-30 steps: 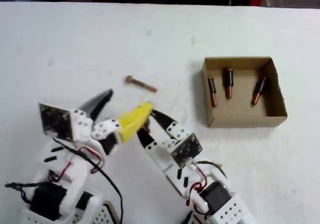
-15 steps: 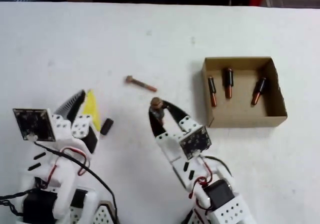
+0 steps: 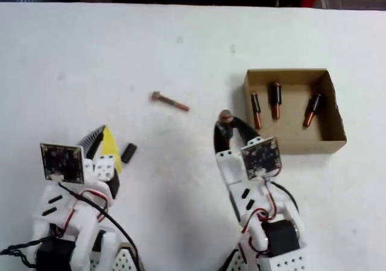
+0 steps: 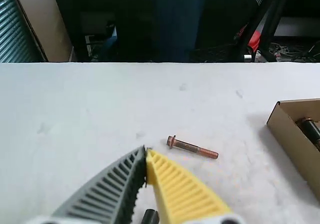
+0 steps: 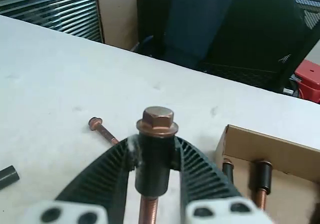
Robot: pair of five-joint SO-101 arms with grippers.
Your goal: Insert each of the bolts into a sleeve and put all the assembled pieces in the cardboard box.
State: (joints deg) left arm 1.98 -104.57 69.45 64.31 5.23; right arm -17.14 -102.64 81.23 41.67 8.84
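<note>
Cardboard box [image 4: 295,144] partly off-frame

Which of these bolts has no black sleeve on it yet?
The bolt lying alone on the table; those in the box and the right hand are already sleeved.

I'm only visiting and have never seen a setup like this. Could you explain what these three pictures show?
These are two small robot arms working at a white table. One picture looks down from above. The other two come from a camera on each arm's wrist, looking out along its pincer. The left gripper, grey and yellow, is shut and holds nothing. The right gripper, black, is shut on an assembled bolt: a copper bolt pushed through a black sleeve. On the table lie a loose bolt and a loose sleeve. The cardboard box holds three finished pieces.
</note>
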